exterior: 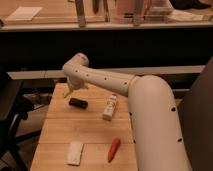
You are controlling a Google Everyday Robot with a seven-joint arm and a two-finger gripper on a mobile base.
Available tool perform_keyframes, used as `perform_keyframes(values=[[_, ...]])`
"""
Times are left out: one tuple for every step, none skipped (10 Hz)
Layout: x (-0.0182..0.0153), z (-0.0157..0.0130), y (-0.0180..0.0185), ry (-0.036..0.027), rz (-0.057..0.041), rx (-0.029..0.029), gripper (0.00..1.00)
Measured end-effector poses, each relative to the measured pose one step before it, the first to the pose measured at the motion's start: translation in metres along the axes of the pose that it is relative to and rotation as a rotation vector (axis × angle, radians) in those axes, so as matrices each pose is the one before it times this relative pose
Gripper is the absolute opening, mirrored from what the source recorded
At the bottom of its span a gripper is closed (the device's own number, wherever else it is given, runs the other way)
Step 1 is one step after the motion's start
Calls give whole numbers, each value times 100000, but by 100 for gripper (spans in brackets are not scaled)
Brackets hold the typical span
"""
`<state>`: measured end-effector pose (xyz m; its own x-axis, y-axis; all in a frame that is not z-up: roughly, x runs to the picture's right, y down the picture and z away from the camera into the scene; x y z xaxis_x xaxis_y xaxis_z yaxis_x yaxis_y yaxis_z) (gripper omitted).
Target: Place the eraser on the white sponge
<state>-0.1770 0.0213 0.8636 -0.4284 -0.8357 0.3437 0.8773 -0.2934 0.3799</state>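
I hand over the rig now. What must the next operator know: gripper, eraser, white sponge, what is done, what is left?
The gripper is open and empty, above the far left part of the table, just behind the eraser.
The eraser, black, lies on the table, not grasped.
The white sponge lies flat near the front edge, left of the orange carrot-shaped piece, with nothing on it.
Done: nothing of the placing yet.
Left: grasp the eraser, carry it to the white sponge, set it on top.
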Motion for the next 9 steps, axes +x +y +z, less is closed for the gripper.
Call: perform_keyframes(values=[[-736,433,-308,1559,-1307,-1735,80],[-707,526,-553,-112,-3130,-749,80],[-328,415,-247,-243,-2428,422,80],[-50,933,151,-1598,-854,1541,80],[199,730,387,-364,-226,798,80],[-71,738,203,-563,-666,619,80],[-166,392,96,-405,-783,858,80],[-294,248,63,-244,-615,383,80],[-134,342,103,-551,26,392,80]])
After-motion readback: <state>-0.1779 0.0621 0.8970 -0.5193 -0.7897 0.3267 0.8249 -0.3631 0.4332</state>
